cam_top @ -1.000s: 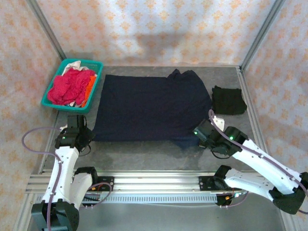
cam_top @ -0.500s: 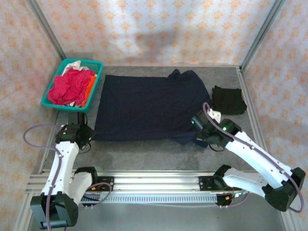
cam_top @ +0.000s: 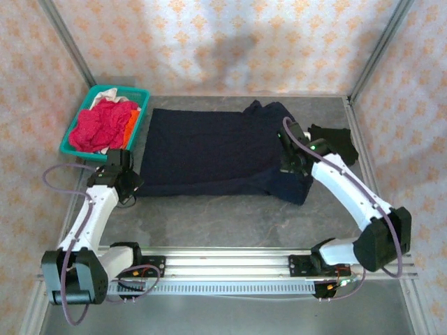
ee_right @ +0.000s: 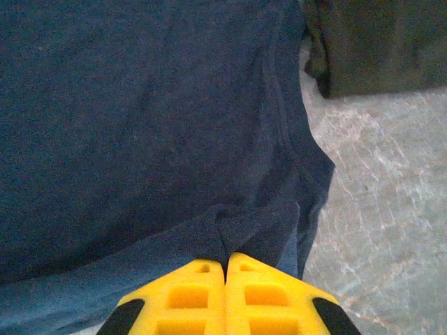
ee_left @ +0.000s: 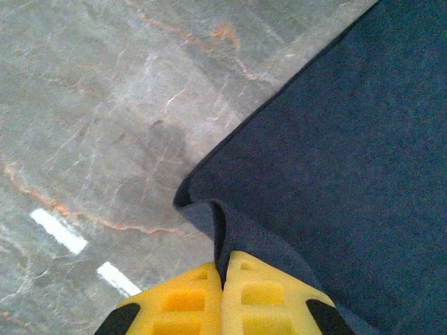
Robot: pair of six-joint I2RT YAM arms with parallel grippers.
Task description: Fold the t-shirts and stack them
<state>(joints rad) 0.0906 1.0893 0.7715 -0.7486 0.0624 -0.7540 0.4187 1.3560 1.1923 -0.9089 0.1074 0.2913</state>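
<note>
A large dark navy t-shirt (cam_top: pixel 209 146) lies spread across the middle of the table, its near hem lifted and curling back. My left gripper (cam_top: pixel 130 180) is shut on the shirt's near left corner (ee_left: pixel 209 216), the cloth pinched between the yellow fingers (ee_left: pixel 181 300). My right gripper (cam_top: pixel 288 162) is shut on the near right corner (ee_right: pixel 244 230), with a fold of navy cloth rising from between its fingers (ee_right: pixel 265 296). A folded black t-shirt (cam_top: pixel 334 145) rests at the right, also seen as the dark t-shirt (ee_right: pixel 377 42) in the right wrist view.
A teal basket (cam_top: pixel 77 149) at the back left holds magenta-red, orange and white shirts (cam_top: pixel 101 124). Grey marbled table (cam_top: pixel 223 223) lies bare in front of the navy shirt. Metal frame posts and patterned walls enclose the space.
Both grippers have carried the navy shirt's near corners away from the front edge toward the back. The right arm moved farthest, and the near hem now folds over the shirt.
</note>
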